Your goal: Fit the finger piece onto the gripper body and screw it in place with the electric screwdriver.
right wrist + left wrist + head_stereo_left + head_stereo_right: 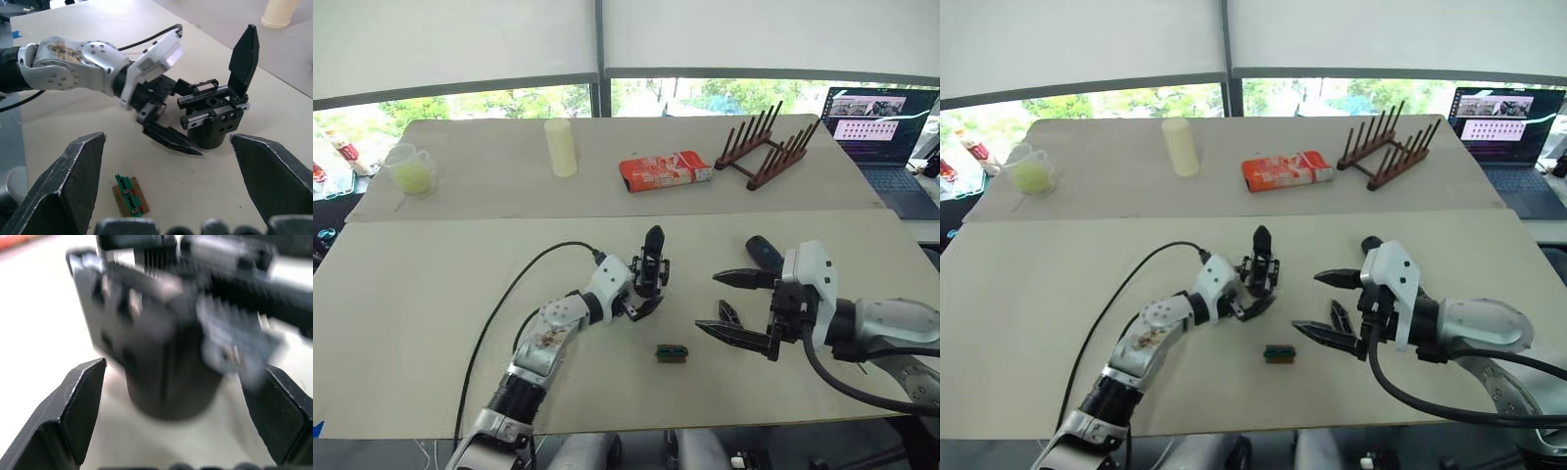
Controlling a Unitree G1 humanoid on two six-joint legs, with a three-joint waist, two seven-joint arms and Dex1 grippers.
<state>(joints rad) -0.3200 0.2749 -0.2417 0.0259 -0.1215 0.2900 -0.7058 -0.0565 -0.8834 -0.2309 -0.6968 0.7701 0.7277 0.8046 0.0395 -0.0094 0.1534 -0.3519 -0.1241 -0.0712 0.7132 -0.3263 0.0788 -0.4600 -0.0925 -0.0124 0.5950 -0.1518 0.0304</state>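
Left gripper (pixel 641 299) around black, one-fingered gripper body (pixel 651 266)

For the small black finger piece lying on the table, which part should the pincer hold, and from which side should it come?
Probably from above, closing across the finger piece's thick middle. It lies flat and tapers to a point, so the tip gives little to hold. The right pincer is open well above it, the nearest to take it.

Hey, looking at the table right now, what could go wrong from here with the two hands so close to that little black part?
1. The left hand is open around the gripper body; closing off-centre might tip it.
2. The open right hand hovers over the finger piece; a careless descent could knock it away.
3. The green block lies between the hands and could get swept.
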